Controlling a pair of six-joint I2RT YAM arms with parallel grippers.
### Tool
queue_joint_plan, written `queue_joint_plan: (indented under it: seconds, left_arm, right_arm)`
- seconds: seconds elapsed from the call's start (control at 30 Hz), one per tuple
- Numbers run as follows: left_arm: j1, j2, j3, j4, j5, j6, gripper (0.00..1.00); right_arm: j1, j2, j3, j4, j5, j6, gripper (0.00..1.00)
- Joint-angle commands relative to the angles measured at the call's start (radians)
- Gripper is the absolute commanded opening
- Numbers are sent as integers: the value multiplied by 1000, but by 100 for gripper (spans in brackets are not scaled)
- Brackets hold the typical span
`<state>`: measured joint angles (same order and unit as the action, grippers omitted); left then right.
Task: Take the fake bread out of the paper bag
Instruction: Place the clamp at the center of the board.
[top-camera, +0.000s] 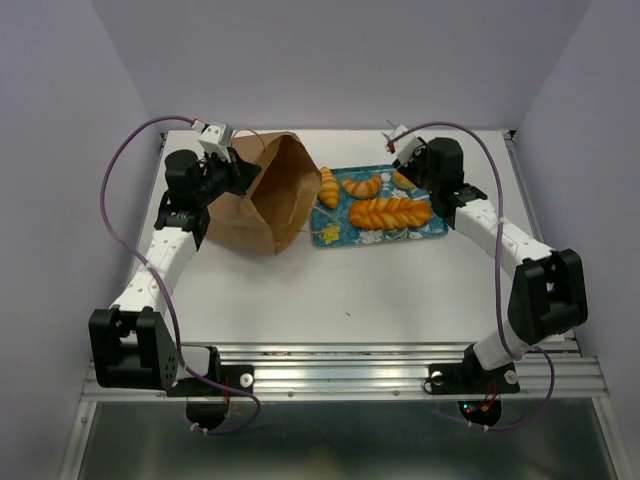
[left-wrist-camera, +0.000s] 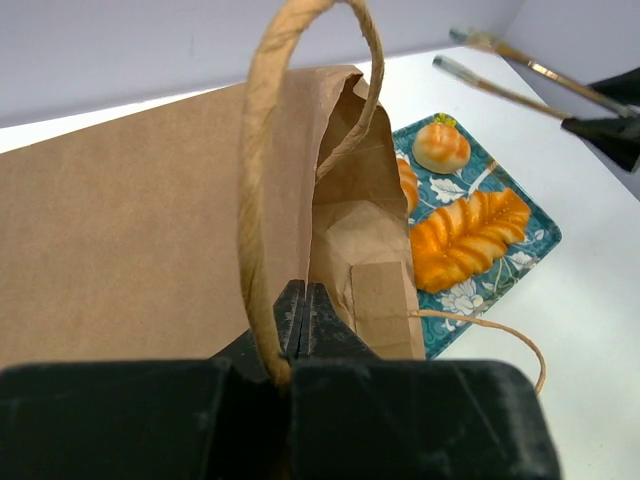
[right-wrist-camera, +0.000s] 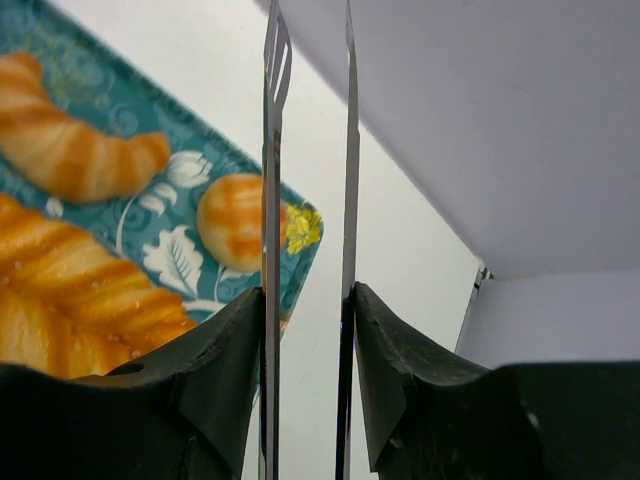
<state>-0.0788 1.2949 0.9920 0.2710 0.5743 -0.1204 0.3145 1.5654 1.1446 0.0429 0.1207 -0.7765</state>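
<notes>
The brown paper bag (top-camera: 272, 195) lies on its side with its mouth facing the teal tray (top-camera: 438, 226). My left gripper (top-camera: 243, 170) is shut on the bag's string handle (left-wrist-camera: 258, 150), which loops up from the fingers. All the fake bread lies on the tray: two croissants (top-camera: 327, 187) (top-camera: 362, 185), a braided loaf (top-camera: 390, 212) and a round bun (left-wrist-camera: 441, 147). My right gripper (top-camera: 408, 158) hovers over the tray's far right corner, part open around thin metal tongs (right-wrist-camera: 272, 150). The tong blades stand apart with nothing between them. The bun (right-wrist-camera: 235, 222) lies just in front of them.
The bag's second string handle (left-wrist-camera: 490, 328) trails over the tray's near left corner. The tong tips (left-wrist-camera: 480, 42) point out past the tray's far edge. Purple walls close the table at the back and sides.
</notes>
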Motion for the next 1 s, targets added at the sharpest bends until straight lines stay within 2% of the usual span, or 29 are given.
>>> queue_joint_plan:
  seconds: [0.0,0.13,0.17,0.23,0.37,0.5,0.63,0.83,0.97]
  left_arm:
    - [-6,-29,48,36,2,-2,0]
    - [-4,-40,37,33,-25,-33,0]
    - [-6,-43,37,34,-40,-42,0]
    - [-4,-39,42,31,-45,-70,0]
    - [-6,-31,53,22,-50,-90,0]
    - [-6,-32,66,11,-76,-97,0]
    - [-4,-29,77,1,-86,-120,0]
    - [-4,-39,85,-18,-146,-133,0]
    - [-6,-51,96,-33,-163,-147,0]
  right_arm:
    - [-57,-10,118,46,-32,214,45]
    - [-123,48,232,51,-44,345,45]
    - [-170,61,254,51,-53,434,45]
    - [-219,80,285,58,-113,511,45]
    - [-310,133,245,116,-147,733,44]
    - [-382,206,222,135,-162,743,43]
    - [-491,251,207,133,-268,723,46]
    - [-511,311,153,126,-306,680,51]
    - [-511,364,126,123,-244,704,52]
